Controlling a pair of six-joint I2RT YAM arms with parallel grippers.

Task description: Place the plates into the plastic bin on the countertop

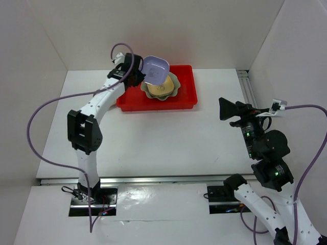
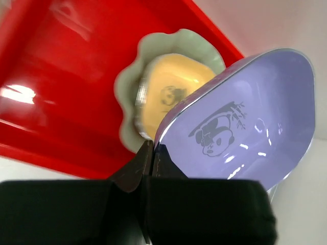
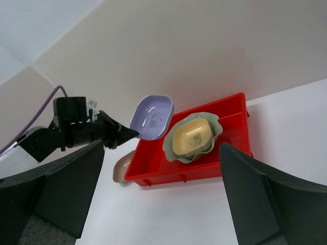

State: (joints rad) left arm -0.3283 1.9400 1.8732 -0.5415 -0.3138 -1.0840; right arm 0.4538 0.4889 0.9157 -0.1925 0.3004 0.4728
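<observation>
Over on the left, a tan plate (image 3: 120, 171) sits on the desk (image 1: 168, 143) just beside the red bin (image 1: 188, 99); from above, the left arm (image 1: 97, 107) hides it. Next, the left claw (image 2: 152, 153) is pinching the rim of the purple plate (image 2: 245, 127), tilted in the air over the bin. Inside the bin, a yellow plate (image 1: 159, 90) lies in the big wavy green plate (image 1: 175, 84). Far right, the right claw (image 1: 225, 108) is spread wide above the desk. White walls (image 1: 168, 30) stand all around. What lies under the yellow plate is the green plate.
</observation>
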